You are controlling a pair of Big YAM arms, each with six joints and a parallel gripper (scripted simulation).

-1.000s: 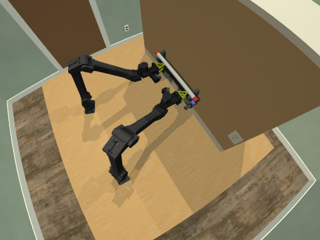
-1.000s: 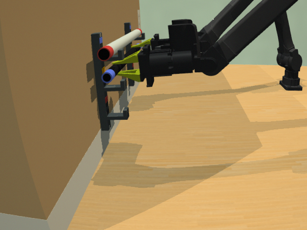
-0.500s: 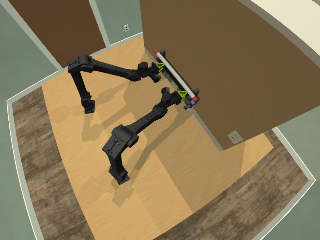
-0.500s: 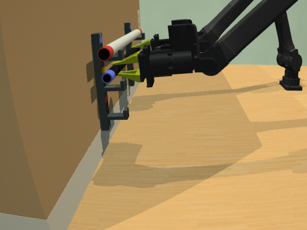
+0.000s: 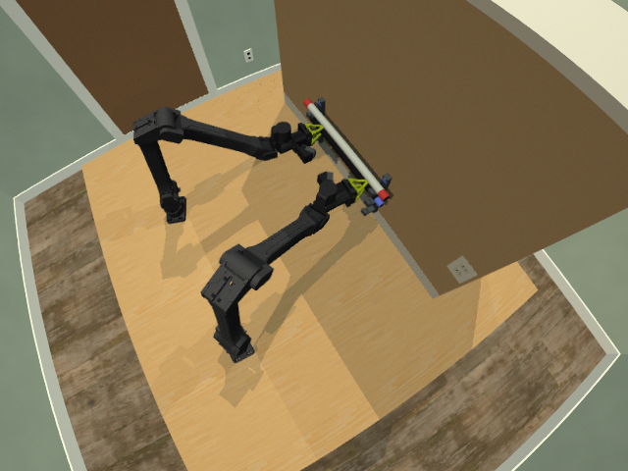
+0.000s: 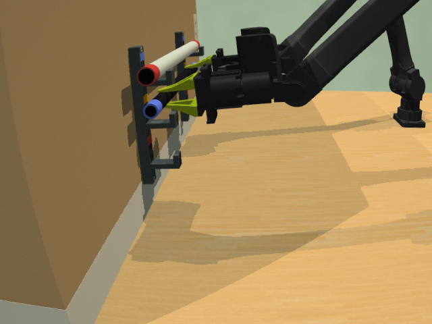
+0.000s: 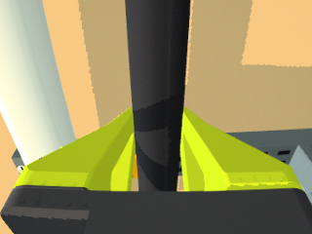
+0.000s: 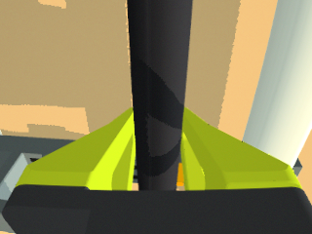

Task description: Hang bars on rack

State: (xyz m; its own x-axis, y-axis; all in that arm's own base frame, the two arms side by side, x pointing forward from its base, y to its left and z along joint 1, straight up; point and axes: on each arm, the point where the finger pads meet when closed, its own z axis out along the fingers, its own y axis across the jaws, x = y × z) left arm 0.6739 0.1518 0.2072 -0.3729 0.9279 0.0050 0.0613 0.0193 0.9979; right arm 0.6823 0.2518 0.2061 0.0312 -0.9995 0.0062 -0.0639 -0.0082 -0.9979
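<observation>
Nr end: R gripper (image 5: 362, 187) (image 6: 163, 98) (image 8: 158, 109) clamped on dk bar w/ blue ends (image 5: 379, 201) (image 6: 171, 93) (image 7: 158, 58) (image 8: 161, 58), bar approx. horiz., held just above mid arms (orange lbls) of wall rack (image 6: 138, 104), below top pr. Wht bar w/ red ends (image 5: 344, 146) (image 6: 174, 59) (image 7: 29, 73) (image 8: 283, 88) lies on top pr, blue lbls; bottom pr has red lbls, no bar on it. Far end: L gripper (image 5: 318, 133) (image 6: 188, 67) (image 7: 158, 109) clamped on same dk bar, well apart from R.
</observation>
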